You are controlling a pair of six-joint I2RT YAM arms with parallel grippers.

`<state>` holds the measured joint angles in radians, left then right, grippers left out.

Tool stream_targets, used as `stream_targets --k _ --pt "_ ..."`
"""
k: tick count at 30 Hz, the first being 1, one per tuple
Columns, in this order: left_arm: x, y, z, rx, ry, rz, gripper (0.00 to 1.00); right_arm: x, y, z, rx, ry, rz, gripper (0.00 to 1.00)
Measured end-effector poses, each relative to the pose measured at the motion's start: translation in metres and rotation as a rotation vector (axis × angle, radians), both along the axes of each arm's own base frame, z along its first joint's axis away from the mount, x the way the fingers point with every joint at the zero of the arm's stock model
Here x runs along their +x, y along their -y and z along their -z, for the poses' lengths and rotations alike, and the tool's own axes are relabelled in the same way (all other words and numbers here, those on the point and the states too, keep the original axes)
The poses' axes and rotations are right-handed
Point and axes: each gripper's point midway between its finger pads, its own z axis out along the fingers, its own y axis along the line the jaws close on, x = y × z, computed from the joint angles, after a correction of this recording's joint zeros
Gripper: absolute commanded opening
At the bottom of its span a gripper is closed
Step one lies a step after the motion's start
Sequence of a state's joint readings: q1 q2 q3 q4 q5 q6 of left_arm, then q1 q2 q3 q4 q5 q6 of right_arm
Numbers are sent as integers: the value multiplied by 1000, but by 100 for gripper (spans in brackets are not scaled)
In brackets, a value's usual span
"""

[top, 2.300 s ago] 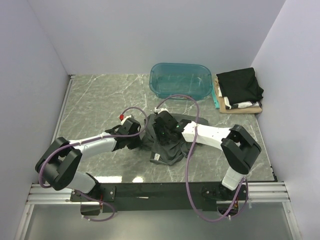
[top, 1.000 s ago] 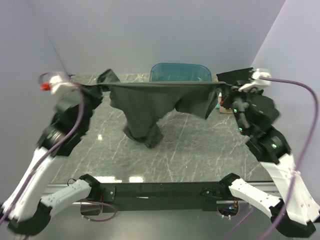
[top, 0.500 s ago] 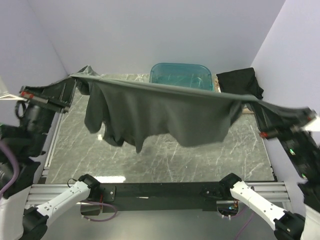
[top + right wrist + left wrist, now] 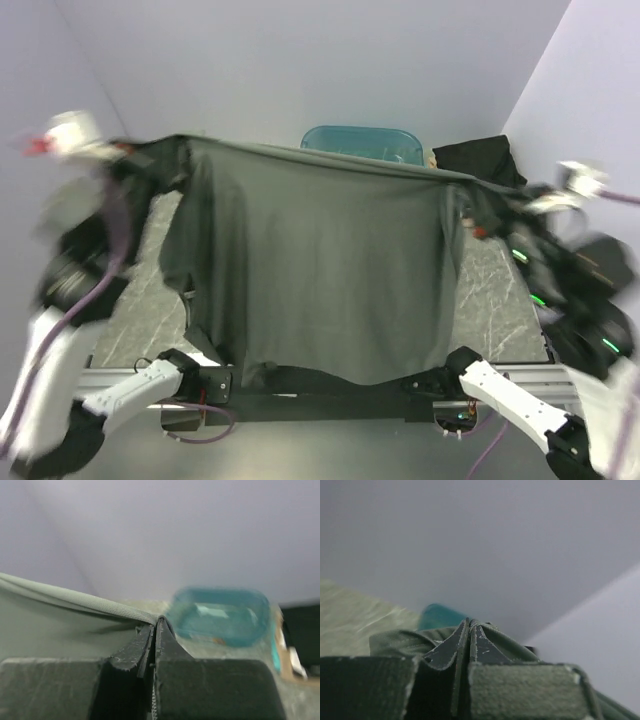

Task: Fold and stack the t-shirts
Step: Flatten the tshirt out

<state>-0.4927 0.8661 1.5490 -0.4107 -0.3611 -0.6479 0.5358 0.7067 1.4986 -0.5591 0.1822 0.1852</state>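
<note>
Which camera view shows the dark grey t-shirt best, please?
The top external view: the dark grey t-shirt hangs spread out, nearly whole. The left wrist view shows only a bunched bit pinched in the left gripper; the right wrist view, just a taut edge in the right gripper.

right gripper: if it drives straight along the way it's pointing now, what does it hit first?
Right gripper is shut on the charcoal t-shirt edge. Beyond that, likely the back wall, well above the teal tub; depth unclear.
</note>
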Motion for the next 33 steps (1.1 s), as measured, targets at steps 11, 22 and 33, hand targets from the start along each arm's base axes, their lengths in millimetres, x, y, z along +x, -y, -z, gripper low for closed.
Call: stream_targets --k 11,22,33 --pt "183 7 392 421 -954 -302 99 171 -12 343 -290 -852 319 71" --pt "140 -4 394 335 -956 -302 99 168 -37 322 -159 -771 179 82" --pt "67 -40 478 237 -1167 -393 99 144 -99 395 -227 -942 -21 83"
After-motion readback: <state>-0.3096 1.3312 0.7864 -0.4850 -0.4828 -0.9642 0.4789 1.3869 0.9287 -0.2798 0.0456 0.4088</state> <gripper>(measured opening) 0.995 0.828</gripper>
